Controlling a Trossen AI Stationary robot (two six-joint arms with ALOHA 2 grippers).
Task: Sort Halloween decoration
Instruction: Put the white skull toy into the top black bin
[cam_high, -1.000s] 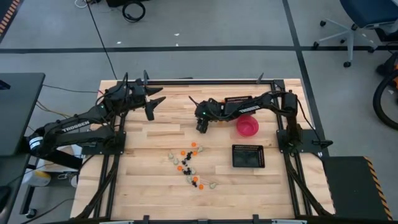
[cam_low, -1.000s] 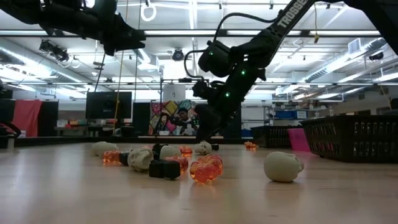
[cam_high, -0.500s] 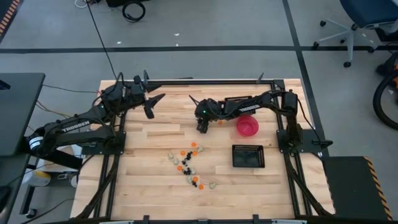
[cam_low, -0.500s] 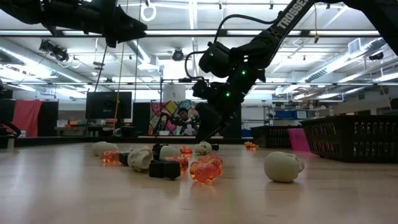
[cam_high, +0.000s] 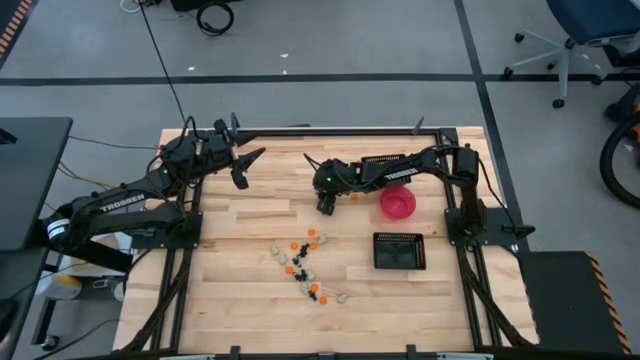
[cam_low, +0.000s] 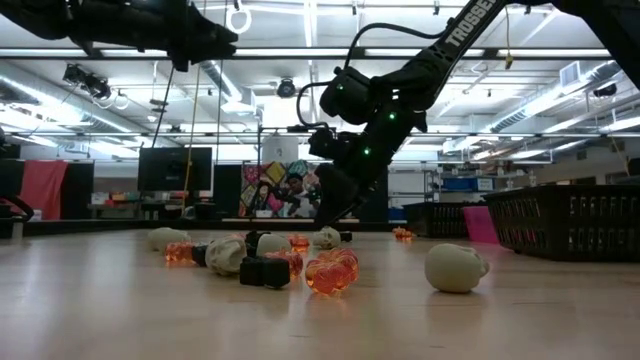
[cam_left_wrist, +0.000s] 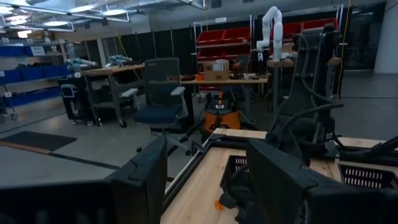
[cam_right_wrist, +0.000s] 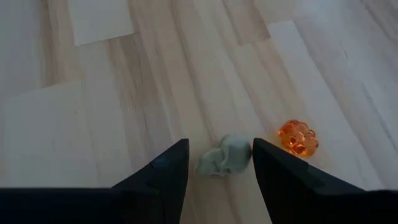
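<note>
Halloween decoration (cam_high: 305, 262): scattered mid-table, one cream trinket (cam_right_wrist: 224, 157) between right gripper (cam_right_wrist: 216, 167) fingers, apart, low at table; orange trinket (cam_right_wrist: 298, 137) just beside | pink bowl (cam_high: 398, 203), black mesh tray (cam_high: 399, 251) right of cluster | left gripper (cam_high: 243, 165): raised, apart, far-left.

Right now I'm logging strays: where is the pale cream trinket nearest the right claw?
In the right wrist view the pale cream trinket lies on the table between the open fingers of the right claw, an orange trinket close beside it, well apart from the main cluster.
</note>
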